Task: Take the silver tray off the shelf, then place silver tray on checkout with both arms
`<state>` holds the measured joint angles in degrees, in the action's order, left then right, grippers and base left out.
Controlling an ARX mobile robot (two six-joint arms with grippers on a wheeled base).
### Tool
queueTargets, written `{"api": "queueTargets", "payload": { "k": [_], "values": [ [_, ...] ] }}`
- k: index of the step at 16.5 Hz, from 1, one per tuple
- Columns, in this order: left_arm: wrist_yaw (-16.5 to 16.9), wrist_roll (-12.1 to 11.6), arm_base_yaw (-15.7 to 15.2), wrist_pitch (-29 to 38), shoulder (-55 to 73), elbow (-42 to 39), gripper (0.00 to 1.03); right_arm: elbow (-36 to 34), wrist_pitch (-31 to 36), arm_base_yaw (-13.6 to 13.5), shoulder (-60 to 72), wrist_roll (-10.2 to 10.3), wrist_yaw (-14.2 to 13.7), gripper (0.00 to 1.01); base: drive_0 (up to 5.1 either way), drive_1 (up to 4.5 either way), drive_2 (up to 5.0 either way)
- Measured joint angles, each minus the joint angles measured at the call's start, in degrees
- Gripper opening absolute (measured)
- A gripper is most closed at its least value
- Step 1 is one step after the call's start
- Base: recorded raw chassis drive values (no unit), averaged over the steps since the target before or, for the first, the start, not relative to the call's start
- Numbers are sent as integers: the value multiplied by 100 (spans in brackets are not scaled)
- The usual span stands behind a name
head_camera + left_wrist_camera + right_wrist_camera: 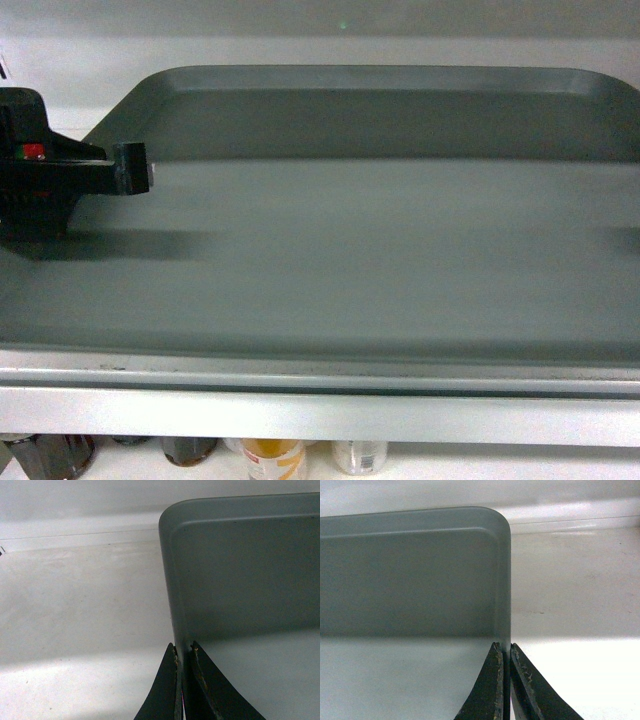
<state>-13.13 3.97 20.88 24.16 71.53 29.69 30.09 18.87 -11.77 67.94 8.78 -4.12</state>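
The silver tray (380, 230) fills the head view and lies flat on the white shelf (300, 412), with its near rim along the board's front lip. My left gripper (135, 168) is shut on the tray's left rim; the left wrist view shows the rim (175, 580) pinched between the two black fingers of the gripper (183, 652). My right gripper (505, 650) is shut on the tray's right rim (504, 580) and is out of the head view. White shelf board shows beside the tray on the left (75, 630) and on the right (570, 605). The checkout is out of view.
Several jars and cans (275, 458) stand on the level below the shelf board. The shelf's white back panel (300, 45) rises close behind the tray's far rim.
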Motion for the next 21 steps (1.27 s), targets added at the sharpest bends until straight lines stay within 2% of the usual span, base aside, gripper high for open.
{"api": "queueTargets", "payload": {
  "k": [3,6,7,8,18,21],
  "values": [
    [-87,-2,101,-396,-332,-94,4,-46,-457,-57,-393,42,-13,2,0,0,0],
    [-101,35,76,-802,-332,-120,4,-76,-907,-101,-461,70,-46,2,0,0,0],
    [-94,35,98,-804,-361,-133,4,-114,-892,-101,-431,83,-68,2,0,0,0],
    [-157,26,105,-699,-409,-175,4,-170,-874,-142,-472,68,-208,2,0,0,0],
    [-166,26,105,-695,-431,-181,4,-170,-859,-142,-509,61,-208,2,0,0,0],
    [-166,26,105,-688,-431,-181,4,-170,-850,-142,-507,61,-205,2,11,-371,393]
  ]
}}
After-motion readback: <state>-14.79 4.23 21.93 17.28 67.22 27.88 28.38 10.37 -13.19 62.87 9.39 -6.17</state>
